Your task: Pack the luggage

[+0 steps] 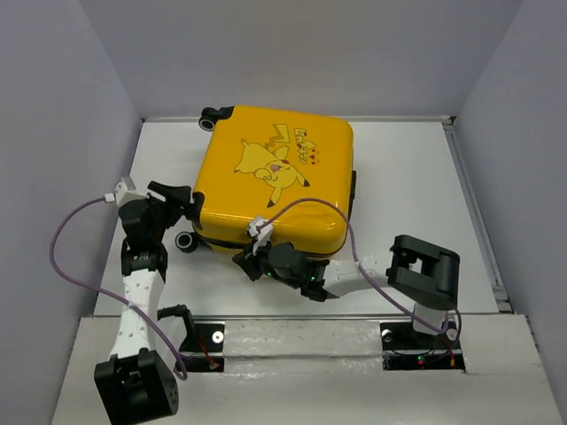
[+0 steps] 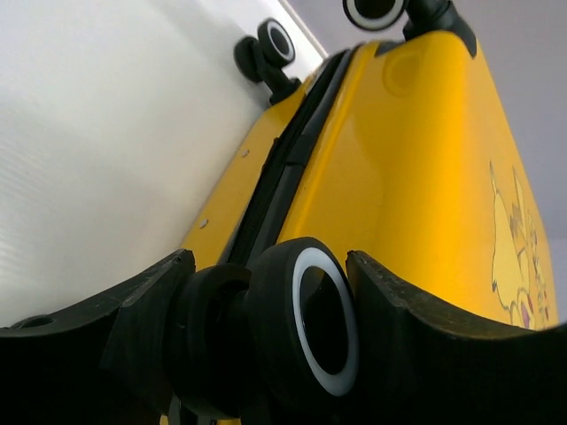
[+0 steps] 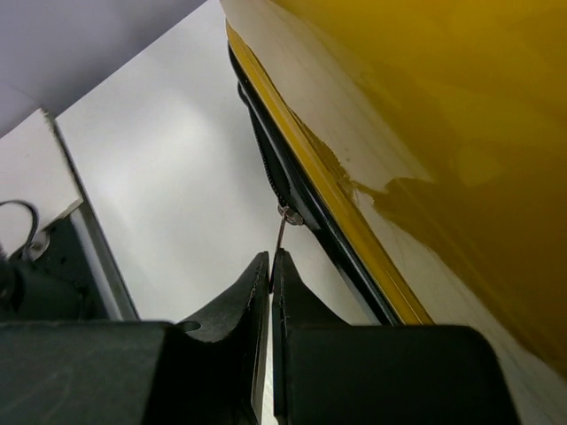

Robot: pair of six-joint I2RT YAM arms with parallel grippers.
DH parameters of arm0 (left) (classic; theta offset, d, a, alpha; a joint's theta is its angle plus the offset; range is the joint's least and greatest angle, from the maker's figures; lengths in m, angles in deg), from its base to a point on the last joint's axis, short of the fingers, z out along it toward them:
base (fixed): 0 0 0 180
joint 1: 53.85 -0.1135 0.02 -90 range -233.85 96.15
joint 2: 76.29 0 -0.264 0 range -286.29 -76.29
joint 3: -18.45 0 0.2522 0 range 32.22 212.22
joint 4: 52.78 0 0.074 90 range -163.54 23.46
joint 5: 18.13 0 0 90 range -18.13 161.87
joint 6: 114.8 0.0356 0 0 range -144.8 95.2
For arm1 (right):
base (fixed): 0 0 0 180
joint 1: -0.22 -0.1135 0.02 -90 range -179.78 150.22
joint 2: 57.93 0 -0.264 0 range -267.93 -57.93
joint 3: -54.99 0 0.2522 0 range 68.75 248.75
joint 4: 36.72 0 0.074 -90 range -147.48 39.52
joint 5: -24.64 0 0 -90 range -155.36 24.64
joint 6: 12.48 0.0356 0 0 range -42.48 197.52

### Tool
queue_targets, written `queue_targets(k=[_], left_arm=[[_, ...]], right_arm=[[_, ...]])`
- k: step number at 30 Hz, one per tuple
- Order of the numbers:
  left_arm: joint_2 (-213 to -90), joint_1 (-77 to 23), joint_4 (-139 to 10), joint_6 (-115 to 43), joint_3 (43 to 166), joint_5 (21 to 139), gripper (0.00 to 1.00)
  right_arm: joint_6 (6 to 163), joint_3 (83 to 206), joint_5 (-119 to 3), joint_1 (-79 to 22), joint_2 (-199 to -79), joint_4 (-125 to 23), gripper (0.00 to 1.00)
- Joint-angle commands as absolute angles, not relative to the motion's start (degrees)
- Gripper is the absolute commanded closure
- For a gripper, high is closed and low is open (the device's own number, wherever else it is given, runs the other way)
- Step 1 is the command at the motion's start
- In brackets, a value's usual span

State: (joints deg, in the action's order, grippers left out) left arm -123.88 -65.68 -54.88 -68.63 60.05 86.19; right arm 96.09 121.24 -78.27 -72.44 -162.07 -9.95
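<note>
Luggage (image 1: 273, 177) lies shut on bench (image 1: 407, 177); right claw (image 3: 270, 261) pinches zipper pull (image 3: 281, 228), left claw (image 2: 267, 258) grips wheel (image 2: 306, 319).

The luggage (image 1: 275, 177), a glossy yellow hard-shell case, lay flat and closed on the white desk (image 1: 407, 204), its cartoon lid facing up, turned slightly askew. Its black wheels (image 2: 306, 319) pointed left. A dark zipper seam ran round its edge, with a small metal zipper pull (image 3: 282, 228) on the near side.
</note>
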Motion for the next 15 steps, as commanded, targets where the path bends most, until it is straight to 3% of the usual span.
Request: queue_targets(k=[1, 8, 11, 15], left_arm=[[-118.5, -54.9, -58.1, -65.3, 59.6, 99.3, 0.94], [-114.3, -28.7, -53.9, -74.6, 53.9, 82.3, 0.94], [-115.0, -11.6, -49.0, -79.4, 51.3, 72.8, 0.94], [-119.7, -2.4, -46.3, -79.3, 53.0, 63.3, 0.94]], right_arm=[[96.5, 112.5, -61.8, -70.7, -152.8, -7.9, 0.93], [98.1, 99.2, -46.7, -54.3, -138.4, -11.0, 0.93], [96.8, 97.5, -47.2, -52.3, -134.3, -14.3, 0.93], [98.5, 96.8, -44.4, -52.3, -133.7, -14.5, 0.93]])
